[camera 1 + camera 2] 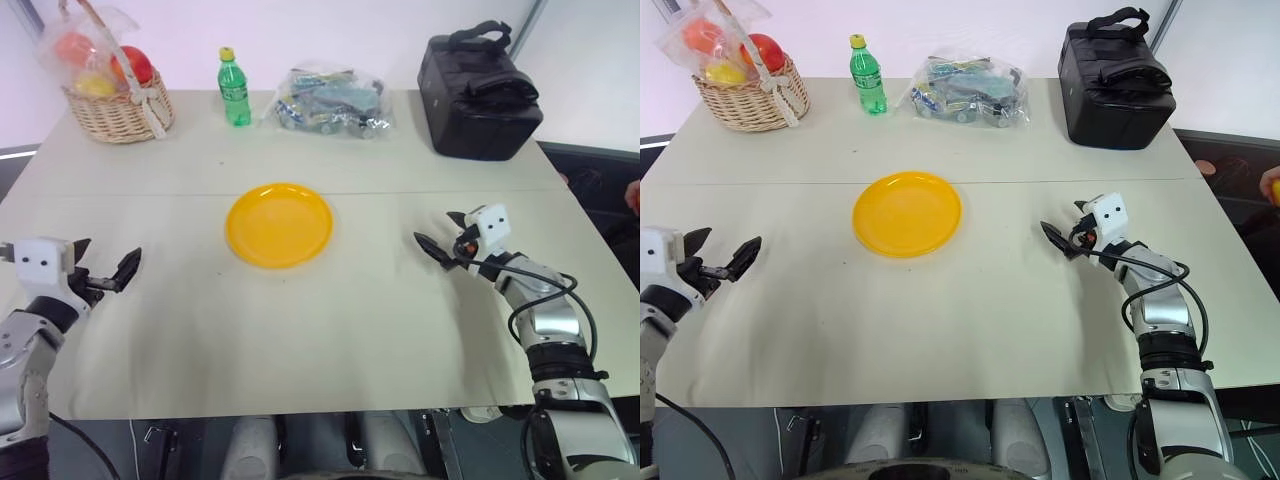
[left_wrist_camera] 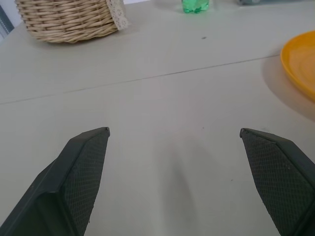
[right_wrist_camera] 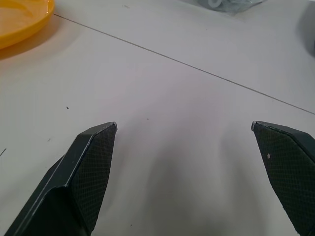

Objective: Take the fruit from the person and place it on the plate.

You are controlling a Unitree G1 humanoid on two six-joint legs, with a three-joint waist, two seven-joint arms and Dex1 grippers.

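Both your hands, left hand [image 1: 107, 272] and right hand [image 1: 1061, 237], hover wide and empty over the worktop [image 1: 350, 330]. Beyond them the plate [image 1: 279, 224] sits bare. The fruit [image 1: 1274, 190] (barely showing) is at the far right edge; reach early and you may knock it loose.

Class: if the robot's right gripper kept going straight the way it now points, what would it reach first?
Probably the bare table, short of the yellow plate: the open right gripper points left and slightly down.
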